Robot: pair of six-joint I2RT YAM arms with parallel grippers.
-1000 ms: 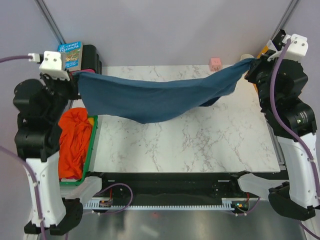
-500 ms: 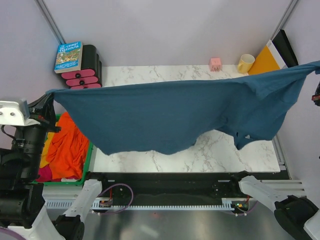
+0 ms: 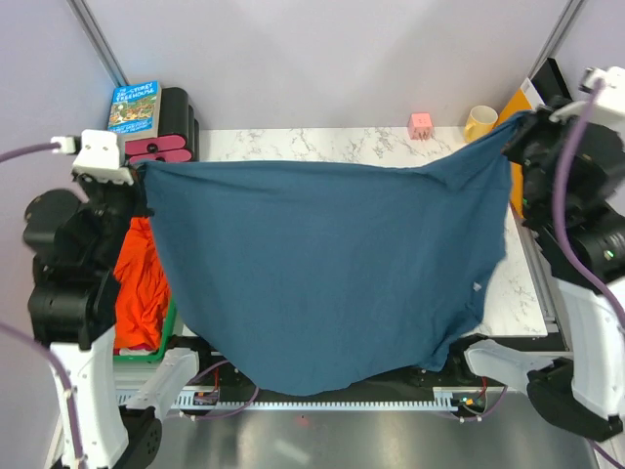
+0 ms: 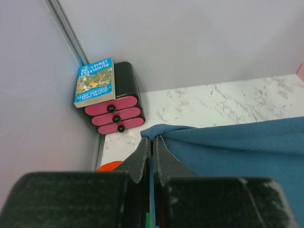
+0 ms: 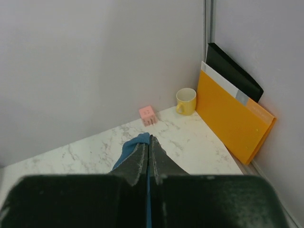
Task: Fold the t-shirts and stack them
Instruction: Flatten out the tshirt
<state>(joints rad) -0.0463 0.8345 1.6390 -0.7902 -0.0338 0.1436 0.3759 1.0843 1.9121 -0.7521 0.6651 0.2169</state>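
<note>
Two grippers are performing the spread-out step: the left gripper [image 3: 140, 181], at 10 o'clock beside a crumpled orange t-shirt [image 3: 137, 283], is clenching one corner of the dark teal t-shirt [image 3: 322, 264], and the right gripper [image 3: 516, 125], at 2 o'clock, is clenching the opposite corner. The soft, matte cloth is hanging as a broad sheet over the marble table [image 3: 293, 145], its rounded edge sagging toward 6 o'clock. The next move is probably calling for lowering both corners evenly to lay it flat.

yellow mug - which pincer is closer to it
Right. The right pincer grips the blue shirt by a corner just beside the mug; the left pincer grips the opposite corner, far over by the book.
</note>
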